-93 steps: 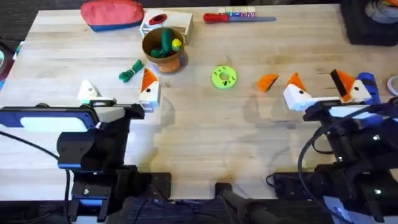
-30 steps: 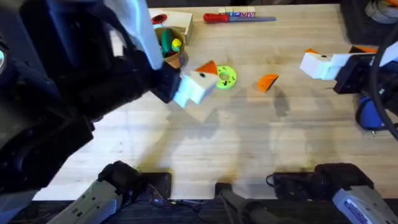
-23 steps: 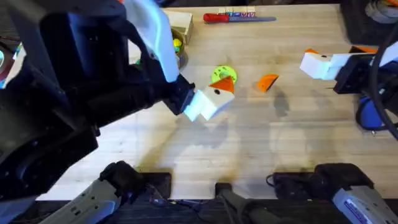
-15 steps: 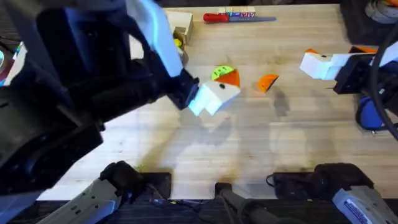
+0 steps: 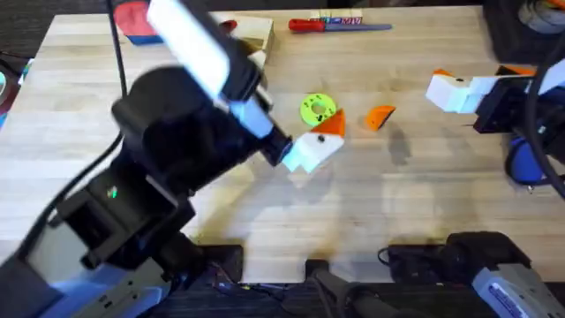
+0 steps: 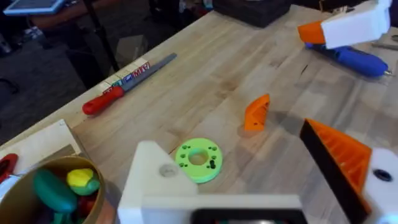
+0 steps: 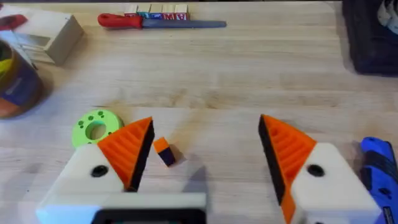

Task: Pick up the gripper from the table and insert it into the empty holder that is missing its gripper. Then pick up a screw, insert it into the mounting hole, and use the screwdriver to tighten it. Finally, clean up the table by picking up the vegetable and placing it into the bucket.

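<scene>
First step in hand: the left end effector (image 5: 320, 141), fingers spread and empty, hovers beside the lime disc (image 5: 316, 109), needing to be fitted with the gripper (image 5: 380, 116) lying just beyond it on the worktop (image 5: 424, 203).

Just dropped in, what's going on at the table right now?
The left gripper hovers mid-table, jaws open and empty, beside the lime-green disc. The loose orange gripper pad lies untouched on the wood close by. The right gripper is open, holding nothing, with the blue screwdriver lying near it.
</scene>
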You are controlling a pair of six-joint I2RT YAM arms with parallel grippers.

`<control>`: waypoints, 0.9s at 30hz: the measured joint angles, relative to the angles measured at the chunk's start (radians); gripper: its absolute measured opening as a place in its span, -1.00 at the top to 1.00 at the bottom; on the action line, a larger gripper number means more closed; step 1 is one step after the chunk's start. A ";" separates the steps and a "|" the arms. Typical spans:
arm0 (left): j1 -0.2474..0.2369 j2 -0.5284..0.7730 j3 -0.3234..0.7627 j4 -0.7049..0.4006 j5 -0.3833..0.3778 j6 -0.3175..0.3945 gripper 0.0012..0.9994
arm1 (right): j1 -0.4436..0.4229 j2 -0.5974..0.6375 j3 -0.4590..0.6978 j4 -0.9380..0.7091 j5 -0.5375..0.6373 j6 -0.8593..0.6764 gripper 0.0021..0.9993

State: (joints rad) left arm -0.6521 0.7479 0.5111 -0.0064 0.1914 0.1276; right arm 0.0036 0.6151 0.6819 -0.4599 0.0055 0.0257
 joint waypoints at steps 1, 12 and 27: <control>0.000 -0.036 -0.035 0.012 0.000 0.000 -0.98 | 0.000 0.000 0.000 0.000 0.000 0.000 -0.98; 0.005 -0.486 -0.367 0.045 0.000 -0.003 -0.98 | 0.000 0.000 0.000 0.000 0.000 0.000 -0.98; 0.021 -0.743 -0.506 -0.058 0.030 -0.151 -0.97 | 0.000 0.000 0.000 0.000 0.000 0.000 -0.98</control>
State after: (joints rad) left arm -0.6312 0.0051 0.0055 -0.0643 0.2214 -0.0232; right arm 0.0036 0.6151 0.6819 -0.4599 0.0055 0.0254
